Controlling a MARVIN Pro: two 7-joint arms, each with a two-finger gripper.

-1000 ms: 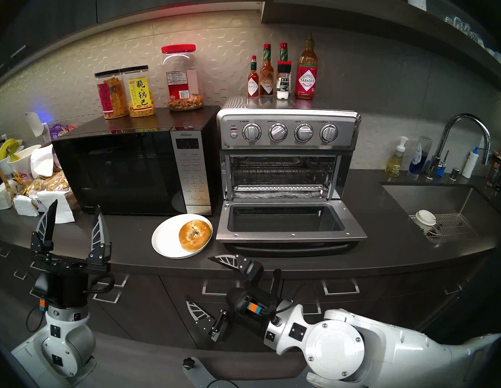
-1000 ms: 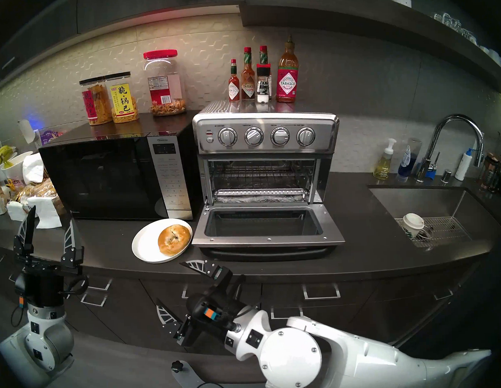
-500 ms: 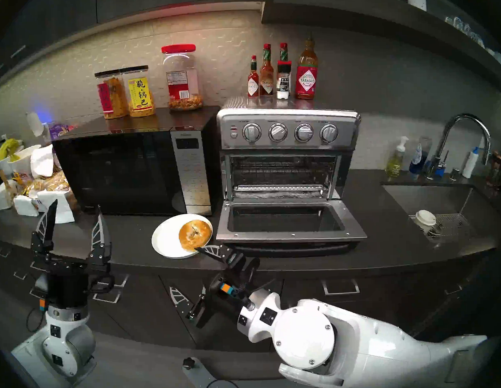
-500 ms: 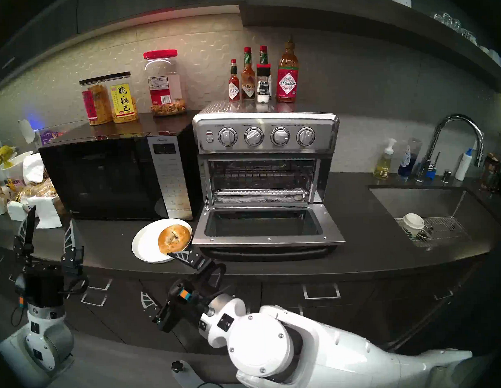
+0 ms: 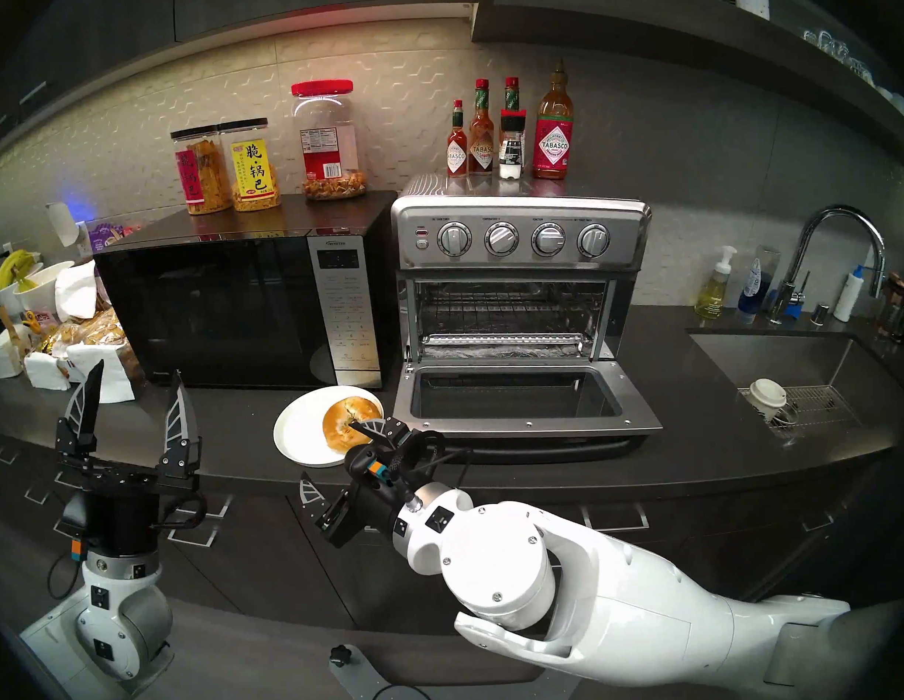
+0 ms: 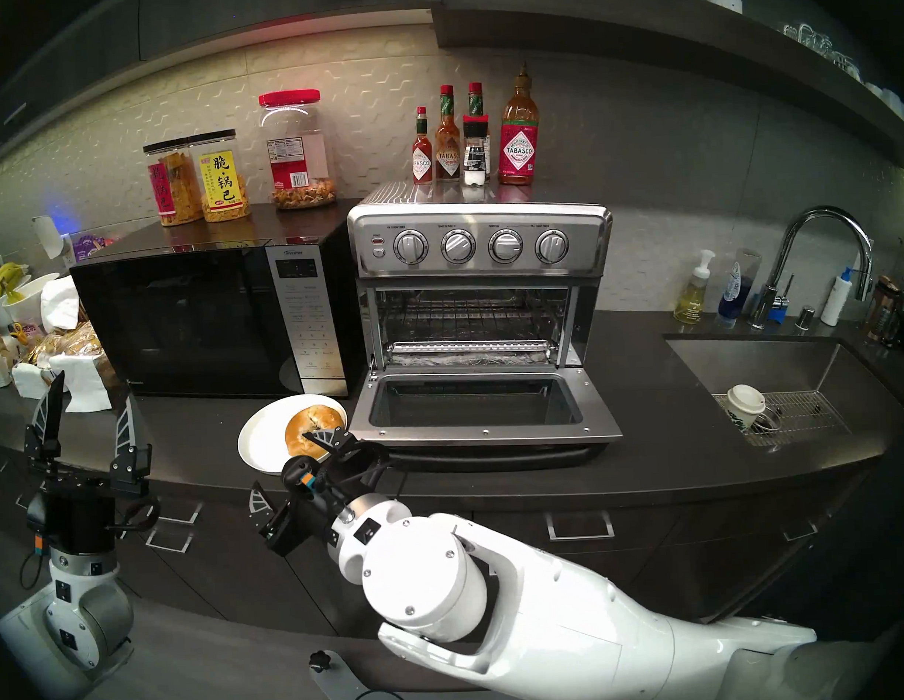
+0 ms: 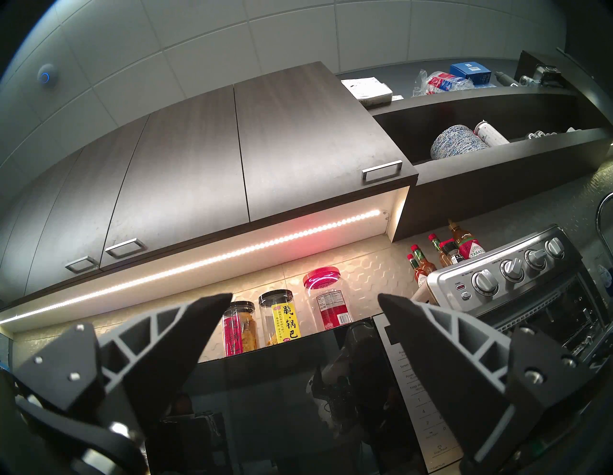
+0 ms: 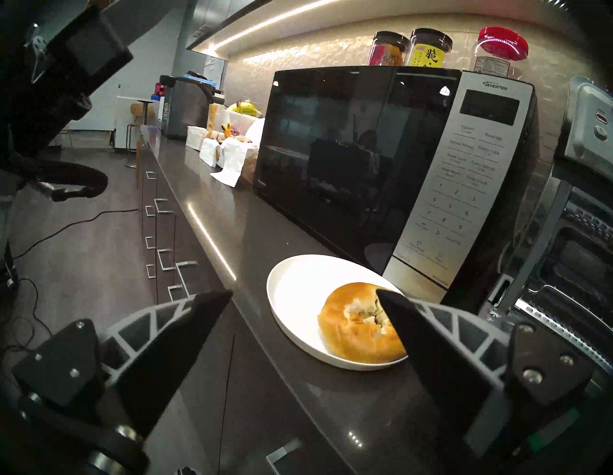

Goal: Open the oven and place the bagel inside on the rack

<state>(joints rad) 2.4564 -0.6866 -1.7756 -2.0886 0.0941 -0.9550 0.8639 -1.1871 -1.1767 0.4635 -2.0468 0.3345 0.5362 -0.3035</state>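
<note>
Bagel [image 5: 346, 422] lay on white plate [image 5: 299, 429], on the counter at the oven's [image 5: 518, 268] 8 o'clock, door down. Right gripper [image 5: 331, 453] spread wide, empty, one finger over the bagel. Left gripper [image 5: 134, 391] released, at plate's 9 o'clock.

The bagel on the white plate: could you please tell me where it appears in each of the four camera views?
Head stereo left: bagel at centre, slightly left, on the white plate.
Head stereo right: bagel left of centre, beside the open oven door.
Left wrist: not in view.
Right wrist: bagel lower right, partly behind one finger.
Shared landmark: the black microwave, behind the plate.
</note>
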